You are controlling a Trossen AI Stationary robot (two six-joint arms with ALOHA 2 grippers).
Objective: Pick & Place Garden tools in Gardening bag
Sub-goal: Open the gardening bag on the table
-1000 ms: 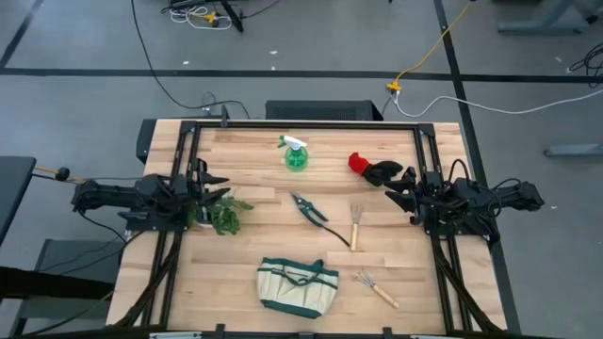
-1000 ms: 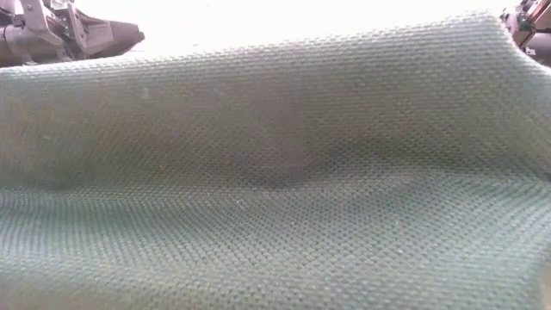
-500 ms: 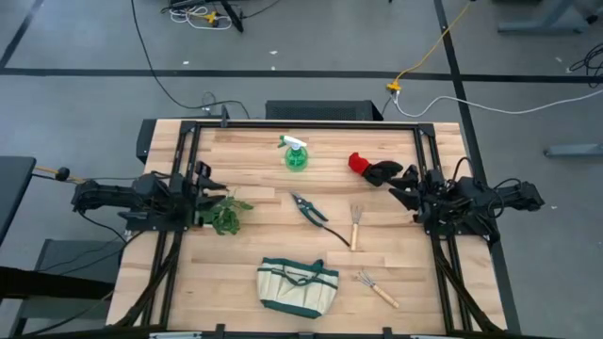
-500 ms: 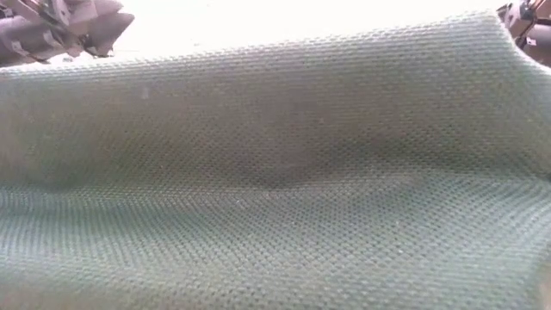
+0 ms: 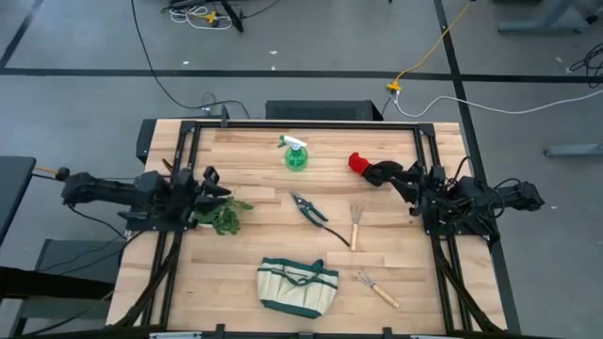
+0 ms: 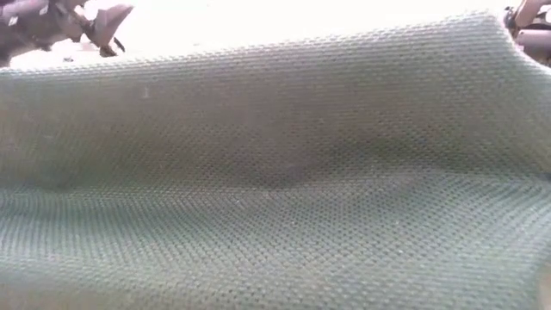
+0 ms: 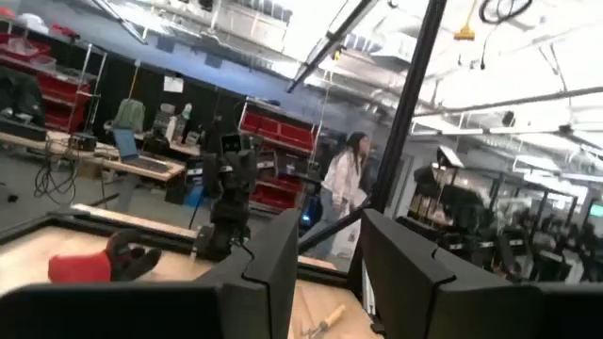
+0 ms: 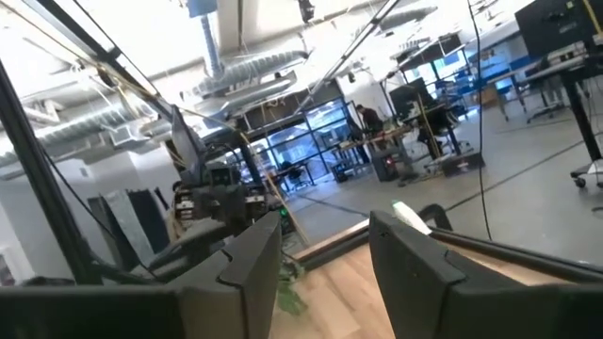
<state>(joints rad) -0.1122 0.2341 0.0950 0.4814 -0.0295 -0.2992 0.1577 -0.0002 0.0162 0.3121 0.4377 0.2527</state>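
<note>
Grey floor (image 5: 311, 56), red shelving (image 7: 273, 118)

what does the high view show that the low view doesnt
Only the high view shows the tools laid out on the table: spray bottle, gloves, pruning shears, two hand rakes, plus the plant sprig, the whole gardening bag, and the left gripper and right gripper, both with fingers apart.
Only the low view shows the bag's woven fabric close up, filling the picture.
Both show the bag and parts of both arms.

Lab: workbenches (image 7: 122, 162), exposed ducts (image 8: 247, 66)
</note>
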